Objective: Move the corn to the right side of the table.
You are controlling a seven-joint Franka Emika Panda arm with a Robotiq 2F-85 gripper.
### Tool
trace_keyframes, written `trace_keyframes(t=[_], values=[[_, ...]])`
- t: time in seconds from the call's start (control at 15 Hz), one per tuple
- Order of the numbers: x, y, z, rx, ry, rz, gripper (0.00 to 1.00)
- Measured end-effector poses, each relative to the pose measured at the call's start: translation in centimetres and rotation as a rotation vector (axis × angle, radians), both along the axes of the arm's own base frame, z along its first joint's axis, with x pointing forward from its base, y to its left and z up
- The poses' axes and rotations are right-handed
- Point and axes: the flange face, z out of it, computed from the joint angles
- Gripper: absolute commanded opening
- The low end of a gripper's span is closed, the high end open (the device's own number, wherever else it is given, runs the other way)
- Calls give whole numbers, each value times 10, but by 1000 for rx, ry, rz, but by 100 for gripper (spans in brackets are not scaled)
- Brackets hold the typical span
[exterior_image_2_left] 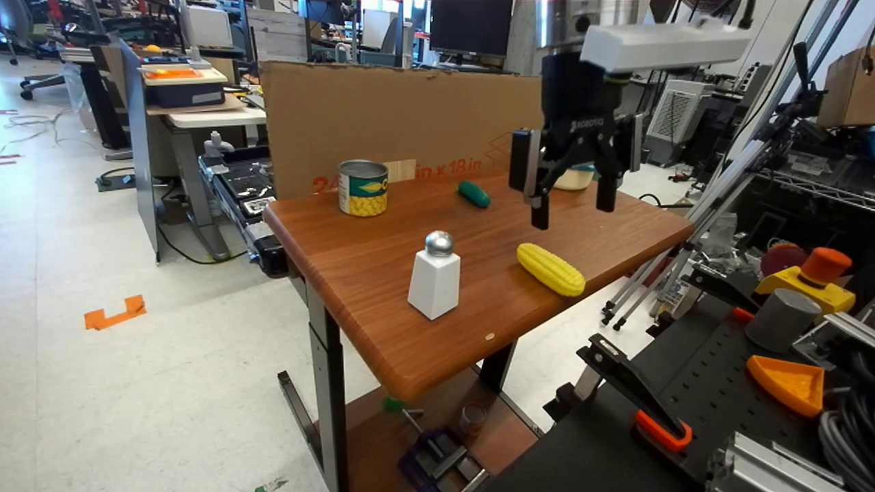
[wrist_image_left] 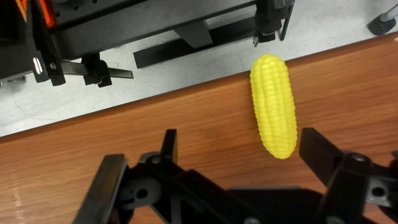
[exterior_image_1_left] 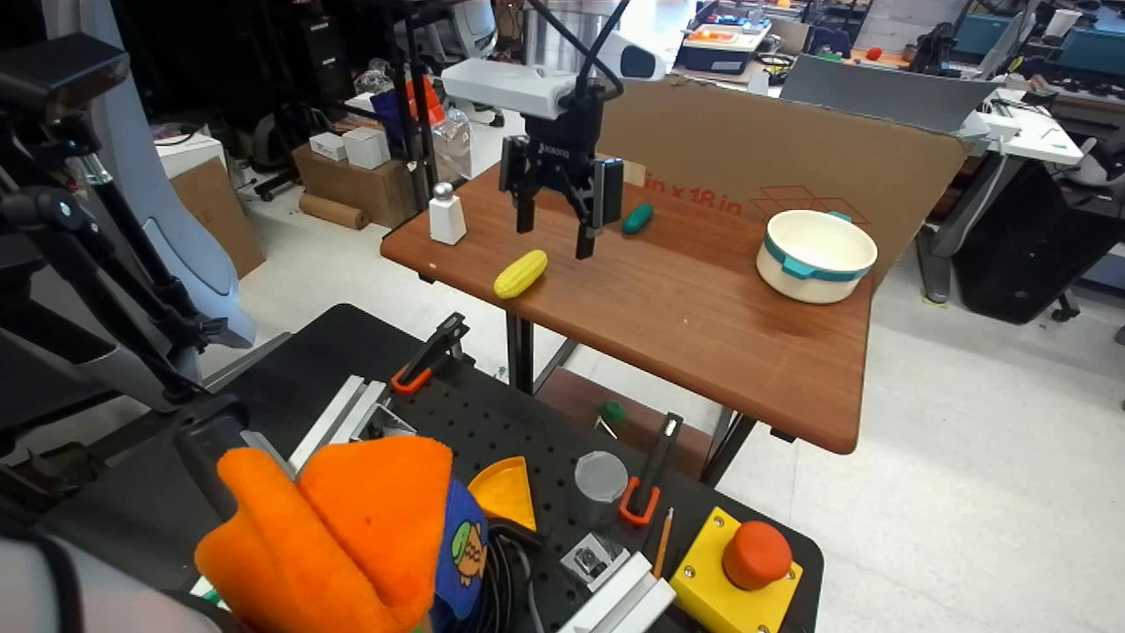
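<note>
The corn (exterior_image_1_left: 520, 274) is a yellow toy cob lying on the table (exterior_image_1_left: 694, 330) close to its edge. It also shows in an exterior view (exterior_image_2_left: 551, 270) and in the wrist view (wrist_image_left: 274, 107), where its upper end reaches the edge. My gripper (exterior_image_1_left: 555, 231) is open and empty, above the table near the corn. It also shows in an exterior view (exterior_image_2_left: 573, 208). In the wrist view the gripper (wrist_image_left: 238, 137) has its fingers wide apart. There the corn's lower end lies between them in the picture, nearer the right finger, with a gap to it.
A white shaker (exterior_image_2_left: 434, 283) stands near the corn. A green toy (exterior_image_1_left: 637, 218) lies behind the gripper. A white bowl (exterior_image_1_left: 817, 255) with teal handles stands at the table's far end. A can (exterior_image_2_left: 363, 188) stands near a cardboard panel (exterior_image_2_left: 396, 102). A cluttered black cart (exterior_image_1_left: 527, 431) stands alongside.
</note>
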Motion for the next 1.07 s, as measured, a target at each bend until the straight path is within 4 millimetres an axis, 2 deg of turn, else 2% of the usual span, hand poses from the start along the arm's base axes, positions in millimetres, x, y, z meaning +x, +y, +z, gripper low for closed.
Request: trace_keyframes(t=[0.27, 0.6, 0.67, 0.73, 1.07], values=[[12, 16, -36, -36, 36, 12, 100], [10, 40, -58, -47, 64, 58, 100], [11, 42, -59, -50, 67, 61, 75], [11, 43, -60, -54, 70, 62, 74], [15, 48, -56, -59, 69, 69, 40]])
